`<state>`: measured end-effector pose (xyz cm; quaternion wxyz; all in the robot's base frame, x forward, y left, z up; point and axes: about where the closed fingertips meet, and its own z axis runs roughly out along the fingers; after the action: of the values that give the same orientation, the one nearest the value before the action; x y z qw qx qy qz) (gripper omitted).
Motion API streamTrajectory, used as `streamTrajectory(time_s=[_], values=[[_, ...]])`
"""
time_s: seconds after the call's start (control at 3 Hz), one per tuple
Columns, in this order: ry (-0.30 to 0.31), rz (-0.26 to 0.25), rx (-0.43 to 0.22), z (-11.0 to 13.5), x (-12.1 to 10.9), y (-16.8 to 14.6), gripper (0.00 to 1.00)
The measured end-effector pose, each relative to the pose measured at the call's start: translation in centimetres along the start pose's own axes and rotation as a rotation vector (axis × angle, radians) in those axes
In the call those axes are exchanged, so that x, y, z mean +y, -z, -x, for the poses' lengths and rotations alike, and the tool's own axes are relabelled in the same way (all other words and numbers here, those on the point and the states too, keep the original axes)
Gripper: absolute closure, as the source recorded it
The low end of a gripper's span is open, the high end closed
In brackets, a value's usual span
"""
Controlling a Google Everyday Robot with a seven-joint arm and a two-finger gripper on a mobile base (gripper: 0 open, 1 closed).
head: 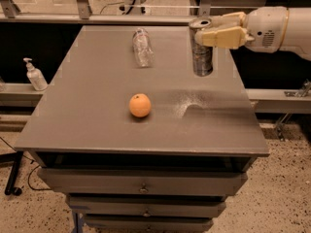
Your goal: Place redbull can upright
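Observation:
The redbull can (pixel 201 57) is upright at the back right of the grey table (pixel 97 120), silver pull-tab top up, its base well above the tabletop. My gripper (pixel 216 30) comes in from the right on a white arm (pixel 277 29). Its beige fingers (pixel 224 36) are shut on the can's upper part. An orange (pixel 140 105) lies near the table's middle, well to the front left of the can.
A clear crinkled plastic bottle (pixel 142 47) lies on its side at the back middle. A hand-sanitizer pump bottle (pixel 35 75) stands on a ledge left of the table. The table has drawers (pixel 141 186) below. The table's right edge is close to the can.

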<state>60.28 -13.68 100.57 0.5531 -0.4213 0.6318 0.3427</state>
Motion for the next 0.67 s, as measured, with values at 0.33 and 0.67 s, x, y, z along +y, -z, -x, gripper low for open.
streamTrajectory(time_s=[0.33,0.67], values=[[-0.024,0.000,-0.102,-1.6,1.0,-0.2,1.00],[-0.022,-0.011,-0.132,-3.8,1.3,-0.6,1.00]])
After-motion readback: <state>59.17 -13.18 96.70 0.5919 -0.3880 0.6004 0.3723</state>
